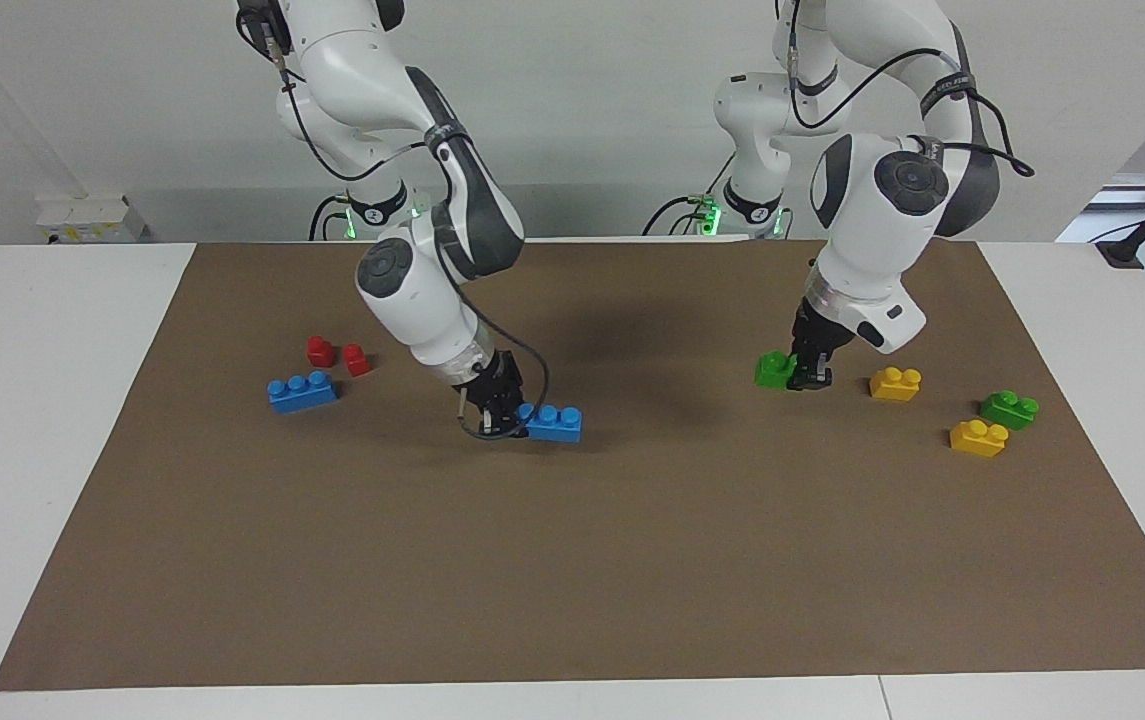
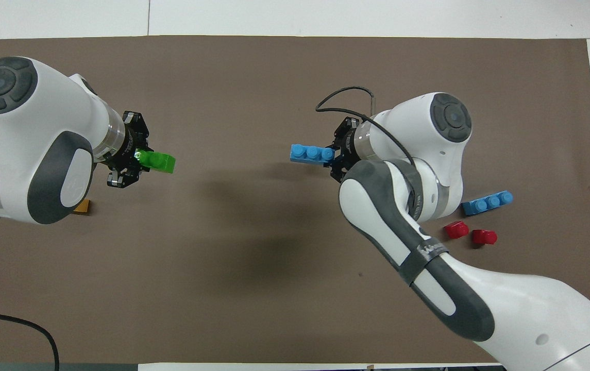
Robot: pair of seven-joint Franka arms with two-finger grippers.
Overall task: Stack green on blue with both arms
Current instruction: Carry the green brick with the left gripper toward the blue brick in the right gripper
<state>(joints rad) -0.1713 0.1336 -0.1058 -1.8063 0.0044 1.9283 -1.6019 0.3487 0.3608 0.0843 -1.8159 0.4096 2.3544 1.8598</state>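
Both bricks are being gripped above the desk [image 1: 82, 450], well apart; the stacking itself is not yet done.

The right claw [image 1: 504, 408] is holding one end of the blue brick [image 1: 554, 422] near the desk's middle, its long axis lying along the desk's length, free end pointing toward the left arm's end. The left claw [image 1: 812, 372] is clamping the green brick [image 1: 774, 370], studs up, at the left arm's end, its free end pointing toward the blue. Meeting and pressing together are remaining.

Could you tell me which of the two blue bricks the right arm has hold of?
The blue brick near the mat's middle, at the right end effector; the other lies beside the red pieces.
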